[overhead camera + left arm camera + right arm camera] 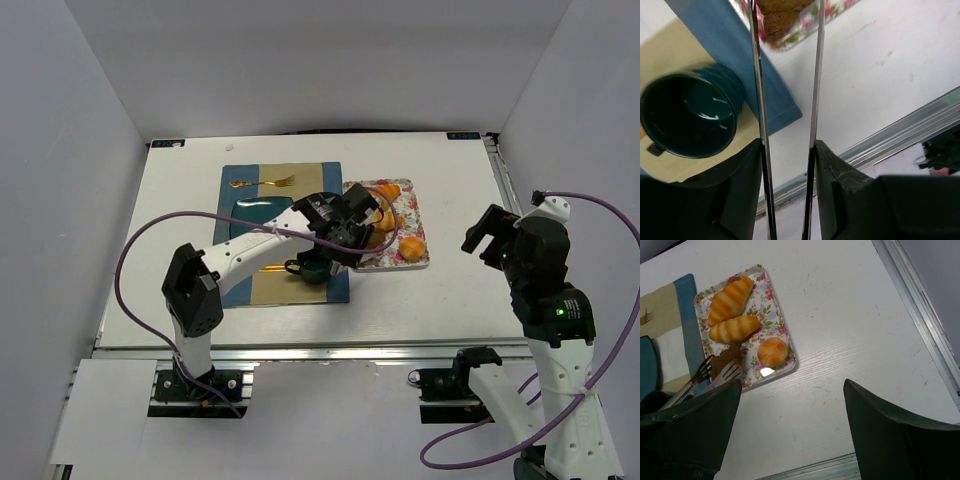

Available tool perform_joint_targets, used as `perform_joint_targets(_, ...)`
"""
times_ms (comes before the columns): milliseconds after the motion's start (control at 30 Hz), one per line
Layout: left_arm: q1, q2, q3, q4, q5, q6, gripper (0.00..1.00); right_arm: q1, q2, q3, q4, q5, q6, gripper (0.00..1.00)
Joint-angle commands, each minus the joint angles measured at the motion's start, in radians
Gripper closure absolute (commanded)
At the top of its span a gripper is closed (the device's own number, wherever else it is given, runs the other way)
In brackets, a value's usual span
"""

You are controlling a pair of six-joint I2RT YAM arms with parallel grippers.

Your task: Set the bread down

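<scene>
The bread (pixel 726 359), a small dark brown ridged pastry, lies at the near left corner of the floral tray (pixel 785 347). My left gripper (pixel 345 225) is shut on a pair of metal tongs (pixel 760 100). The tongs' two arms reach either side of the bread (pixel 782 15), and their forked tips (pixel 715 372) are against it. I cannot tell whether the bread is lifted off the tray. In the top view the left gripper hides part of the bread. My right gripper (pixel 485 235) is open and empty, held above the bare table right of the tray.
Two golden-orange croissants (pixel 730 300) and a round orange bun (pixel 772 351) share the tray. A dark green mug (pixel 687 115) stands on the blue and tan placemat (pixel 240 290) just left of the tongs. A teal plate (pixel 250 212) and a gold fork (pixel 262 183) lie farther back.
</scene>
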Motion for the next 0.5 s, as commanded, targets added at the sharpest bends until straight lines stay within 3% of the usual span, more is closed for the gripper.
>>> perform_joint_targets(0, -0.005, -0.012, 0.162, -0.046, -0.051, 0.004, 0.6, 0.001, 0.003, -0.006, 0.035, -0.004, -0.016, 0.11)
perform_joint_targets(133, -0.005, -0.009, 0.353, -0.132, -0.141, -0.044, 0.61, 0.002, 0.013, -0.012, 0.049, -0.016, -0.022, 0.11)
perform_joint_targets(233, 0.006, -0.055, 0.387, -0.166, -0.25, -0.097, 0.61, 0.002, 0.018, -0.02, 0.06, -0.027, -0.022, 0.11)
perform_joint_targets(467, 0.174, -0.308, 0.036, -0.083, -0.37, -0.263, 0.61, 0.001, 0.027, -0.037, 0.078, -0.055, -0.02, 0.11)
